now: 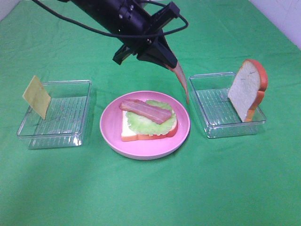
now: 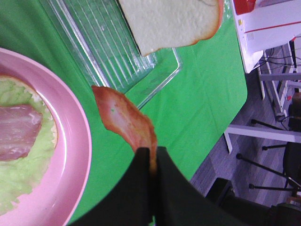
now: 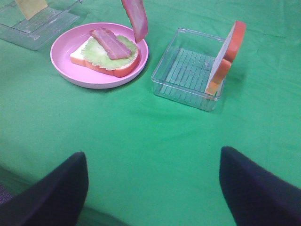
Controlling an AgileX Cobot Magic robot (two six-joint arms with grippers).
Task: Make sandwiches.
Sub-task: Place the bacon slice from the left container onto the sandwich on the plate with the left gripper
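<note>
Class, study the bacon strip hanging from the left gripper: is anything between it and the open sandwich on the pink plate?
Nothing visible. The bacon strip, clamped in the left gripper, hangs by the pink plate on its rim's tray side. The open sandwich lies uncovered.

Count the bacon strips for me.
2. One bacon strip lies on the lettuce; the other hangs from the left jaws beside the plate. None looks hidden.

Unfinished sandwich [image 1: 143, 125], second bacon strip [image 1: 181, 81] aloft
</note>
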